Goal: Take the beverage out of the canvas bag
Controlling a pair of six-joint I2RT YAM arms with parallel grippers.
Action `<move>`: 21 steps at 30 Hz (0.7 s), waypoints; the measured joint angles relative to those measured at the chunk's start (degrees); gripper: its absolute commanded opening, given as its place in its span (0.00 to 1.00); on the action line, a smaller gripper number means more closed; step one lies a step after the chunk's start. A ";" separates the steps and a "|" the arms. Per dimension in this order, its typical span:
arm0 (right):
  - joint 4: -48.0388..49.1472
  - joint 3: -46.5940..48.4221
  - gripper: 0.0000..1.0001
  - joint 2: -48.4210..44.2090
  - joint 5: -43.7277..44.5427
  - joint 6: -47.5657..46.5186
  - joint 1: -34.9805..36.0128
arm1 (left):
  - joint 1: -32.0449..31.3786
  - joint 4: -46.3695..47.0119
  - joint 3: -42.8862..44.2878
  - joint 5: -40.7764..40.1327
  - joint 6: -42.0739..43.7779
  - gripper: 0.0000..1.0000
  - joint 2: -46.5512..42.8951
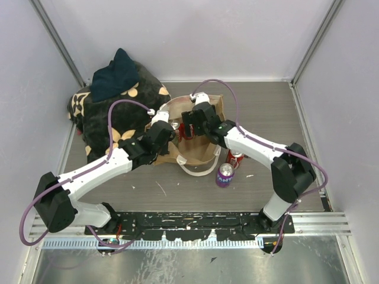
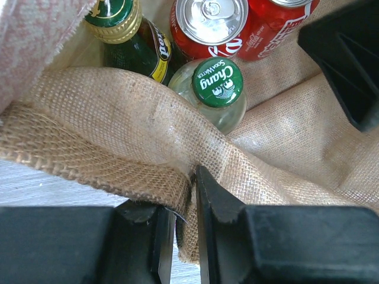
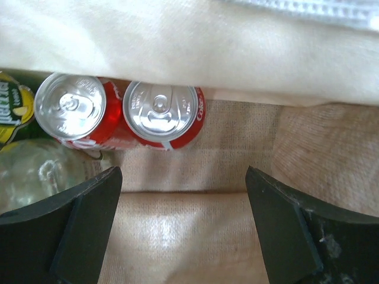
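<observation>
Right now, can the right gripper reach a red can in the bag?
Likely yes: the right gripper is open inside the canvas bag, nothing between it and the red can; the left gripper pinches its rim.

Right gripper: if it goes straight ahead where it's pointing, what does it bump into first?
Likely the woven inside of the canvas bag. The open right gripper aims at fabric between its fingers; the closest red can sits just off that line, though depth is unclear.

table [image 1: 266, 112] grey | canvas bag [image 1: 204, 148] centre | black flowered bundle [image 1: 106, 118] far-left | purple can [image 1: 225, 174], likely red can [image 1: 235, 158] beside bag
</observation>
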 measured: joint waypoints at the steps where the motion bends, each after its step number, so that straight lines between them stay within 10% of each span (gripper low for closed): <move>1: 0.59 0.17 0.91 0.81 -0.52 0.11 -0.39 | 0.00 0.00 0.07 0.00 0.00 0.27 0.09; 21: 4.09 7.61 0.86 14.12 -5.79 1.11 -3.30 | 0.00 0.00 0.13 -0.42 -0.83 0.27 0.57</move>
